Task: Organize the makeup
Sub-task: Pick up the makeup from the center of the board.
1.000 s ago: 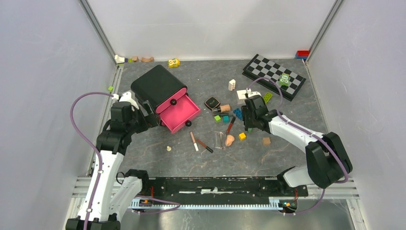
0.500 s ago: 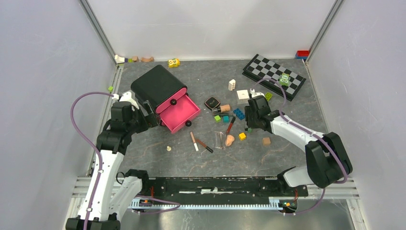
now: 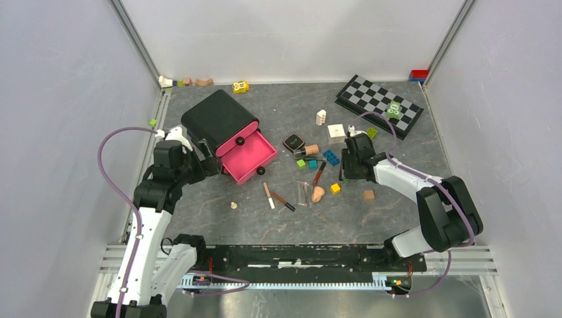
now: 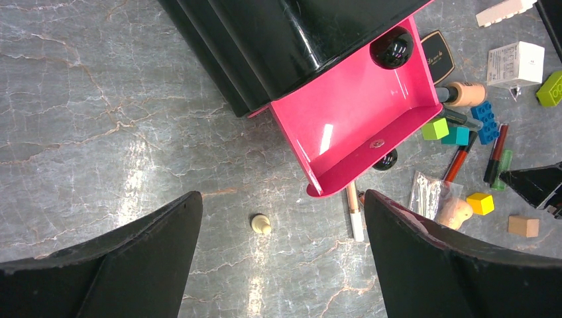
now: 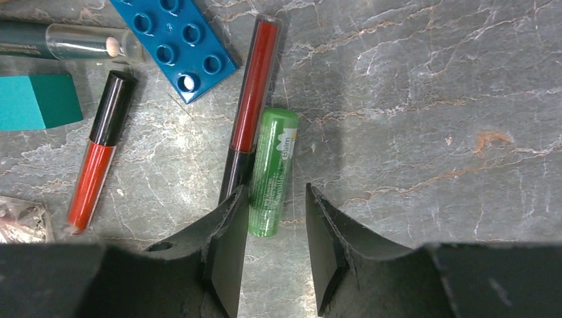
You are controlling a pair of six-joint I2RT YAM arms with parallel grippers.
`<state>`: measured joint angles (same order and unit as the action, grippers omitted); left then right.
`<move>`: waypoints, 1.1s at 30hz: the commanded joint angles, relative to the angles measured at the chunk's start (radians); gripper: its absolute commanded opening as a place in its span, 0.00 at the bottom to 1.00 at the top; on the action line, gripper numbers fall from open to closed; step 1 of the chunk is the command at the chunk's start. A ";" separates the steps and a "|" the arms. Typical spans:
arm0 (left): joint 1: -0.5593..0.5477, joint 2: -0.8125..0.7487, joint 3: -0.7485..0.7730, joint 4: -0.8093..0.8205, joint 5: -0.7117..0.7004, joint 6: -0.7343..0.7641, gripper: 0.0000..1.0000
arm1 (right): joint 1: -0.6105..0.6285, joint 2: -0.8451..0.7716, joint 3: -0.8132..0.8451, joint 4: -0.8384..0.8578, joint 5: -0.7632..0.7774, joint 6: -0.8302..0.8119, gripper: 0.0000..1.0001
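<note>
Btwn R fingers (image 5: 225, 258): green balm tube (image 5: 270, 173), low end, unclamped.

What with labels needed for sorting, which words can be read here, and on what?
"balm": along the green tube; the smaller lettering beside it is blurred.
Gold script on the black compact: too small to read.
Nothing else is legible.

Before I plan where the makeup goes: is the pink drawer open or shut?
Open: the pink drawer sticks out from the black box, its bare floor visible.
</note>
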<state>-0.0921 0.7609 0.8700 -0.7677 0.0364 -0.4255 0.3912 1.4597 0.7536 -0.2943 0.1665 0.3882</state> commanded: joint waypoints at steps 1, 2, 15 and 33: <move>-0.003 -0.001 -0.001 0.041 0.011 0.030 0.97 | -0.010 0.017 -0.012 0.039 -0.013 -0.005 0.42; -0.003 -0.002 -0.002 0.041 0.011 0.030 0.97 | -0.012 0.021 -0.016 0.040 -0.011 -0.006 0.41; -0.004 0.005 -0.002 0.040 0.014 0.030 0.97 | -0.015 0.016 -0.048 0.059 0.000 -0.023 0.30; -0.003 0.007 0.000 0.041 0.016 0.030 0.97 | 0.009 -0.144 0.052 0.049 -0.185 -0.099 0.21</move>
<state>-0.0921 0.7677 0.8700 -0.7677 0.0364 -0.4255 0.3805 1.3659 0.7486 -0.2729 0.0631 0.3046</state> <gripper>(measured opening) 0.972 0.285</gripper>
